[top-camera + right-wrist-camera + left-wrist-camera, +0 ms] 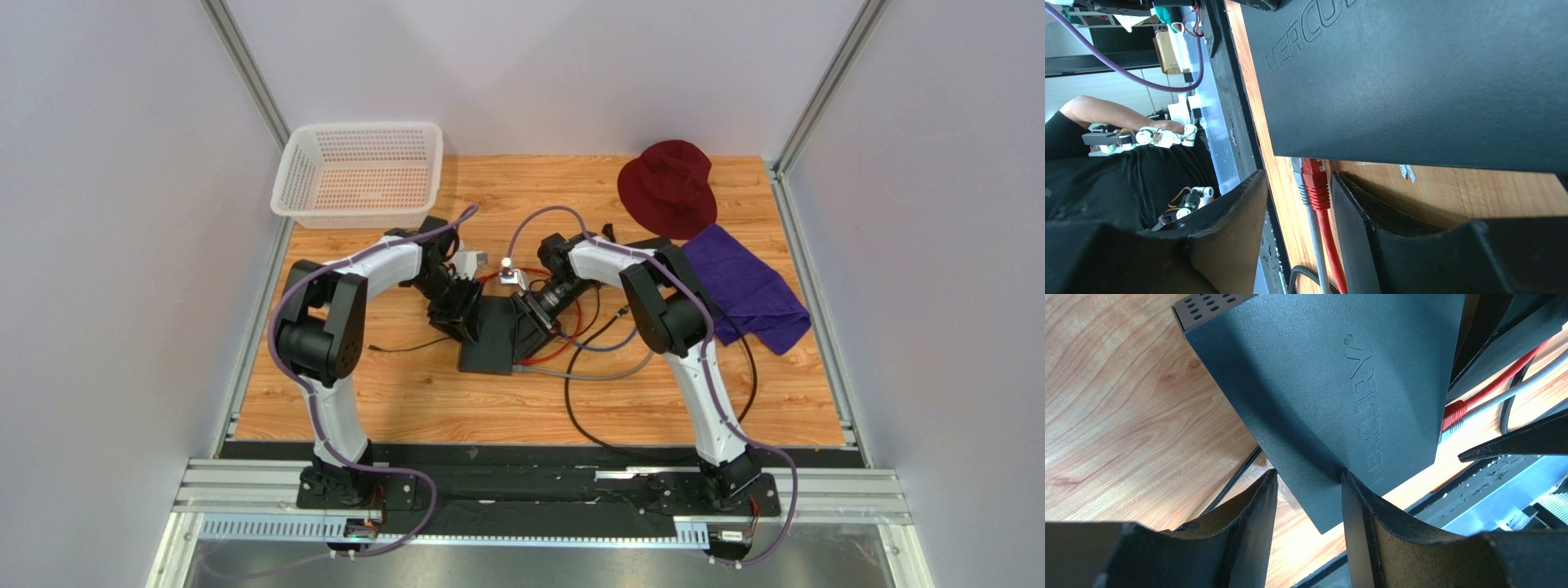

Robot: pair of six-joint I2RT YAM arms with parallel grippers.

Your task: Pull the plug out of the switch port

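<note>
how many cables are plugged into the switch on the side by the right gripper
2: a red cable and a grey cable beside it, both between the right gripper's fingers. More may be hidden under the switch.
</note>
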